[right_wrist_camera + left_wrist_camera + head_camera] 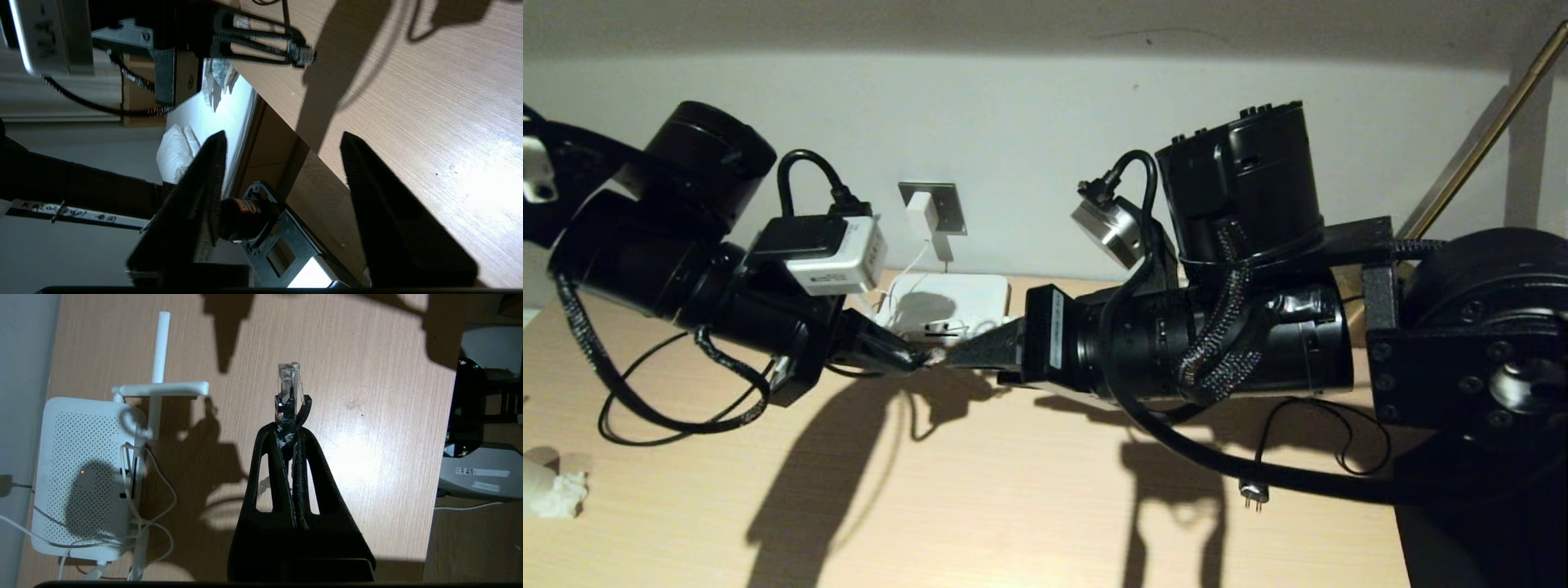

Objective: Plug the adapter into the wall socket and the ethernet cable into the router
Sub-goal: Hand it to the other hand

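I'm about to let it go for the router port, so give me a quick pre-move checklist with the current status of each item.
1. Adapter in the wall socket: ok, it sits on the faceplate.
2. Left gripper shut on the ethernet cable plug: ok, clear tip sticks out past the fingers.
3. Right gripper out of the way: ok, open and empty.
4. Plug lined up with a router port: not ok, it is beside the router.
5. Port free: cannot tell.
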Robot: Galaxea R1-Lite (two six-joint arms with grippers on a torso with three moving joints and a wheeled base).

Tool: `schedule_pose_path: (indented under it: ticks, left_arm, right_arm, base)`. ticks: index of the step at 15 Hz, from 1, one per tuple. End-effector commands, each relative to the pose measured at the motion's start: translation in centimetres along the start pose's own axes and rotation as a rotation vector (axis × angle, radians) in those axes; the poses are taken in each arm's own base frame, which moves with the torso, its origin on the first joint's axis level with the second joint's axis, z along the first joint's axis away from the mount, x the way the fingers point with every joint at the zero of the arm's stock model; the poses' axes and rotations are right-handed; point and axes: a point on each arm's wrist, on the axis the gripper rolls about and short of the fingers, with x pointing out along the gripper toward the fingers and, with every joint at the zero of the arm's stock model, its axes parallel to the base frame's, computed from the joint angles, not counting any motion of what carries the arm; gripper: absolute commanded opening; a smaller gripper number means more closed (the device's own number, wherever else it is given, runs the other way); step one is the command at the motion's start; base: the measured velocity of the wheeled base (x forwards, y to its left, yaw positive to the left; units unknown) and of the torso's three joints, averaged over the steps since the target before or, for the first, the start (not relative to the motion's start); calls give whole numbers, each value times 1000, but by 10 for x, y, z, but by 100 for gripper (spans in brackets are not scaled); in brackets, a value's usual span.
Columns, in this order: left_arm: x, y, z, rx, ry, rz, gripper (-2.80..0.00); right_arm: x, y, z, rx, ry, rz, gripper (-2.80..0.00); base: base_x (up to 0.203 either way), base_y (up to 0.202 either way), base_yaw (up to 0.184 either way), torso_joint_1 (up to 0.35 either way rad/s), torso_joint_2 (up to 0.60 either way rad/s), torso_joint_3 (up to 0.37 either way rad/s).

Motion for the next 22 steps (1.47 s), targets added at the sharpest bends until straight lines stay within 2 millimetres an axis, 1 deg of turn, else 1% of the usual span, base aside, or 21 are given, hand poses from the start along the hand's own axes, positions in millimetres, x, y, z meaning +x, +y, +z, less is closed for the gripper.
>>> schedule_pose_path:
  ticks: [1,4,9,13,18,22]
  left_arm:
    - [-4,-3,2,12,-6,2,-280]
    - [-8,-5,5,22,-14,9,-280]
    - [-14,-19,23,77,-71,-11,-280]
    - [-18,-23,23,86,-76,-3,-280]
    - [-20,-26,23,87,-83,-3,-280]
    - [-23,-29,24,89,-83,1,-280]
  right_arm:
    - [3,0,0,3,3,4,0]
    - [4,2,0,2,4,8,0]
    - [6,6,0,13,-7,52,0]
    - [6,7,-1,10,17,82,0]
    - [12,9,3,-8,-30,130,0]
    - [12,13,5,34,-43,153,0]
  base:
    - [0,0,0,0,0,0]
    - [0,0,0,0,0,0]
    - [0,0,0,0,0,0]
    - [0,0,0,0,0,0]
    - [0,0,0,0,0,0]
    - [0,0,0,0,0,0]
